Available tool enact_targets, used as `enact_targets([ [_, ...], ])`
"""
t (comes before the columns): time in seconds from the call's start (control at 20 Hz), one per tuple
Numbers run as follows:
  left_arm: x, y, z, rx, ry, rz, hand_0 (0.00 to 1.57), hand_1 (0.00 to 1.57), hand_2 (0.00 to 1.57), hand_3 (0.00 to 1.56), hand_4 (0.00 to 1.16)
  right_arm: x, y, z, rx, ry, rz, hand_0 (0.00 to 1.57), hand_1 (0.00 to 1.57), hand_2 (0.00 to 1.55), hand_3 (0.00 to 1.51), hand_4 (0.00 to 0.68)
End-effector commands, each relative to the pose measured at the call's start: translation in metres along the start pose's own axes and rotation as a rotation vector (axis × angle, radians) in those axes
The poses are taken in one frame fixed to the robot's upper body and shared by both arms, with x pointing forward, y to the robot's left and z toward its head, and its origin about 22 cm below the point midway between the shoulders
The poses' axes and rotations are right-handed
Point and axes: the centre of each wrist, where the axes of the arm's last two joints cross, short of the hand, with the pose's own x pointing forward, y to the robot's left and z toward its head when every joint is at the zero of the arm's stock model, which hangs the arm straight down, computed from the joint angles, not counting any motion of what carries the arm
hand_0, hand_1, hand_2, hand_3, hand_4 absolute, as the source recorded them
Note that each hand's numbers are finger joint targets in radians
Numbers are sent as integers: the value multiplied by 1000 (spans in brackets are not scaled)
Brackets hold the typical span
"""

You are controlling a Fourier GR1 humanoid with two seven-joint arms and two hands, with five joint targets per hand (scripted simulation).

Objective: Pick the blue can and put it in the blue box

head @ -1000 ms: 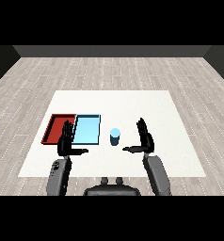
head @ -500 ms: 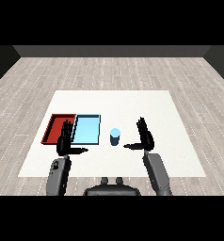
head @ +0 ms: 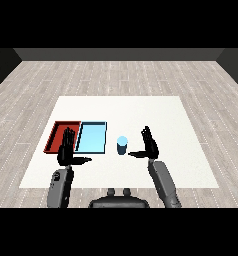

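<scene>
The blue can (head: 122,145) stands upright on the white table (head: 156,120), just right of the light blue tray (head: 92,137). My right hand (head: 150,145) is open a short way to the can's right, fingers straight up and thumb pointing toward the can, not touching it. My left hand (head: 67,149) is open too, raised in front of the seam between the red tray (head: 58,133) and the light blue tray, thumb pointing right. Both trays hold nothing.
The two trays lie side by side at the table's left. Wooden floor surrounds the table on every side.
My right hand has drifted slightly left, closer to the blue can. The left hand has drifted slightly left too, and the can has stayed where it was.
</scene>
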Motion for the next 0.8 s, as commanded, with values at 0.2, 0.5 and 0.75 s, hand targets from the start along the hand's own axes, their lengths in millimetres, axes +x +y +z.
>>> enact_targets([
  [0.2,-11,-9,-17,22,-6,37,0,0,0,0,0,-13,6,3,-16,71,-23,0,0,0,0,0],
  [0.5,-1,-15,7,12,-25,21,0,0,0,0,0,-46,12,2,-20,55,-33,0,0,0,0,0],
  [0.75,14,6,3,6,-10,6,0,0,0,0,0,-53,30,5,16,82,-34,0,0,0,0,0],
])
